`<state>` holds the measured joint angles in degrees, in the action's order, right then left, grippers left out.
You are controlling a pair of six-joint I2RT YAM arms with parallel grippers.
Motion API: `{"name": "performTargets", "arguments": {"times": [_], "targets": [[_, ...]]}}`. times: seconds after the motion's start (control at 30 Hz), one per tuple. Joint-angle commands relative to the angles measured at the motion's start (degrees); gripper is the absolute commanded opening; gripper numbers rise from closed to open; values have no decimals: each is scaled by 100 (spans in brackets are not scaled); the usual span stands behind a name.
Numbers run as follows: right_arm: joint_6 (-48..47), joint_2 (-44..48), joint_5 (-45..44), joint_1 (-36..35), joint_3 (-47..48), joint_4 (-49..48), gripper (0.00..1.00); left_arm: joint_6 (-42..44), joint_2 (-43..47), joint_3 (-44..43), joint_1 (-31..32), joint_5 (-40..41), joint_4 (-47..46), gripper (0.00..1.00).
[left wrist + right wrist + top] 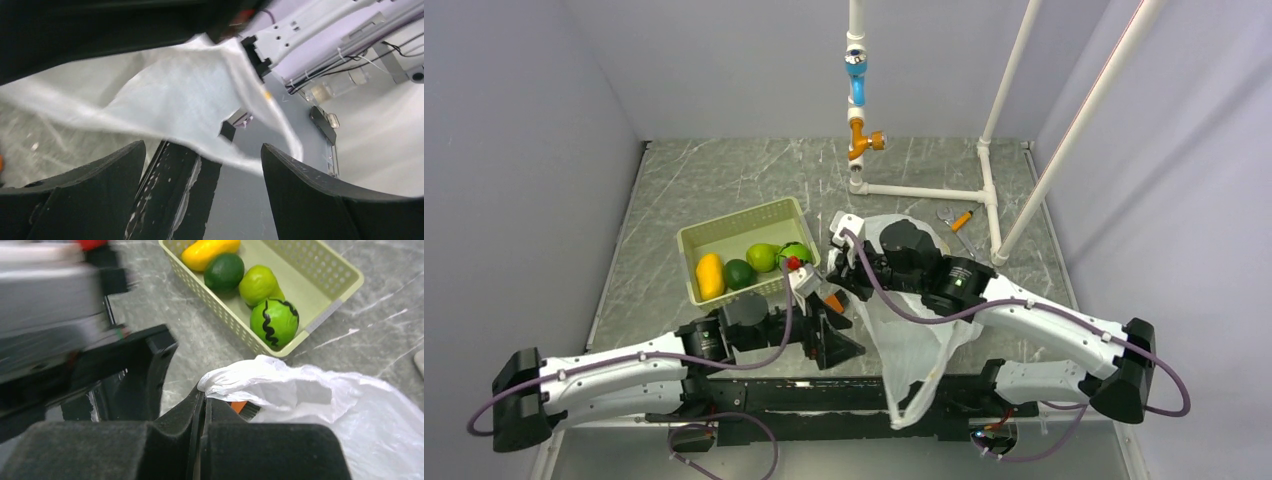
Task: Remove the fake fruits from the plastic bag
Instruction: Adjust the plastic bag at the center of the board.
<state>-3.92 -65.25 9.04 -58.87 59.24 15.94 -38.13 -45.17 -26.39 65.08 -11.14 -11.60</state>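
Grey marbled table (724, 180) carried everything. White PVC pipe frame (924, 190) stood at the far side.

Plastic bag (914, 350) was thin, crinkly, translucent white film. It lay on the table right of centre, lower part draped over the near edge between the two arm bases, upper part under the right arm's wrist. From the left wrist it read as a wrinkled sheet pulled up ahead of the fingertips, with one small orange mark near its edge. No print was legible beyond that.

Pale green lattice-walled basket (724, 228) sat just left of the bag, near it but not touching.

Four fake fruits (740, 273) were in the basket, not the bag:
- yellow mango (207, 251) at one end
- dark green round fruit (224, 271) against it
- lighter green pear (257, 284) next
- green ball with black wavy stripes (274, 321) at the end nearest the bag

Couldn't tell whether anything was inside the bag.

Left fingers (127, 155) were spread wide, pointing at the bag, nothing gripped. Bag film hung beyond the tips; contact couldn't be told.

Right fingers (202, 412) were pressed together, pinching a bunched fold of the bag's edge at their tips.

Small orange-and-black item (239, 406) showed just behind that pinch, partly under the film.
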Motion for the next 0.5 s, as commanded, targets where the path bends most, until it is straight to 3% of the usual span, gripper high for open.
{"name": "performTargets", "arguments": {"times": [0.0,0.07,0.17,0.3,0.4,0.47], "targets": [[523,-120,112,154,452,36,0,462,-374,49,624,842,-1907,90],[726,-196,80,198,674,145,0,452,-650,504,814,1479,-2834,89],[981,-225,-60,258,889,232,0,567,-1395,692,917,1733,-3986,86],[1178,-100,203,330,987,168,0,944,-2133,243,1002,2123,-3748,84],[1167,7,258,372,1172,339,0,1022,-2475,521,970,2895,-4215,71],[1136,58,364,459,1426,533,0,737,-2790,778,772,3036,-4527,68]]}}
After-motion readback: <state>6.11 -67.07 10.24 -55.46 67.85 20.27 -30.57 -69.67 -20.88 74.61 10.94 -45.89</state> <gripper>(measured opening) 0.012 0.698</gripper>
